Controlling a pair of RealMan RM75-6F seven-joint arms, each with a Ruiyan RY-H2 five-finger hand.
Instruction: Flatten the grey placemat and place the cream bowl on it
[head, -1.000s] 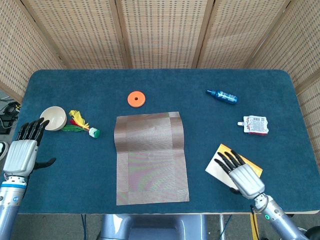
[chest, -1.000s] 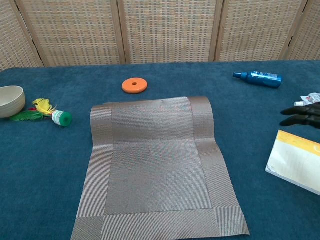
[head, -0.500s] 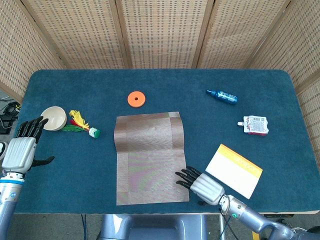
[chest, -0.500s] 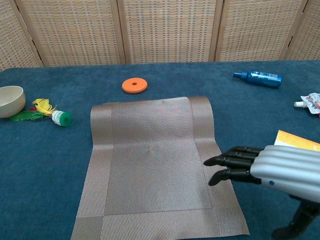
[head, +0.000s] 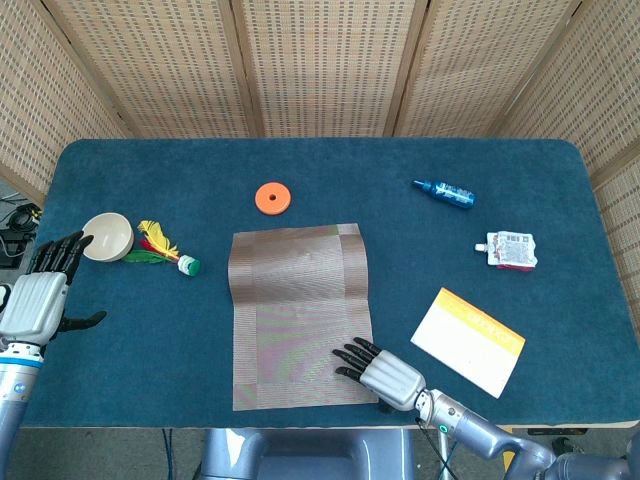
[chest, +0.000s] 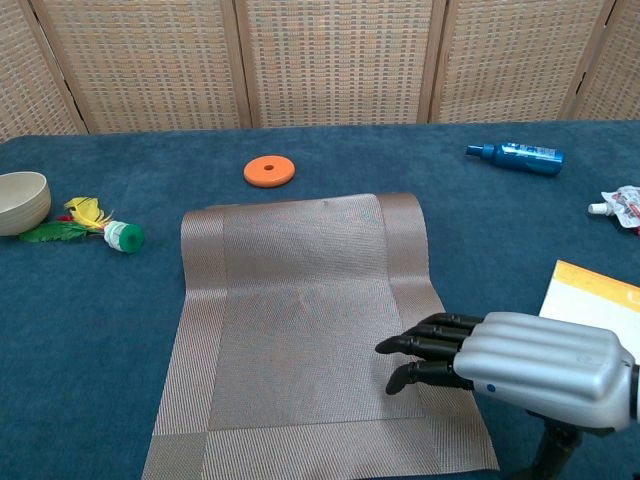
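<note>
The grey placemat (head: 300, 315) (chest: 310, 330) lies in the middle of the blue table, its far edge slightly curled up. My right hand (head: 385, 372) (chest: 505, 362) is open, palm down, its fingers stretched over the mat's near right corner. The cream bowl (head: 107, 236) (chest: 20, 202) stands upright at the table's left side. My left hand (head: 38, 294) is open and raised near the left edge, just in front of the bowl and apart from it; the chest view does not show it.
A feathered shuttlecock (head: 165, 248) (chest: 100, 230) lies right of the bowl. An orange disc (head: 272, 197) (chest: 269, 171) sits beyond the mat. A blue bottle (head: 446, 191) (chest: 517, 156), a white sachet (head: 510, 250) and a yellow-edged notepad (head: 468, 340) (chest: 592, 318) occupy the right side.
My right hand has swept left off the notepad and onto the mat's near right corner. My left hand has barely moved. The mat and bowl have not moved.
</note>
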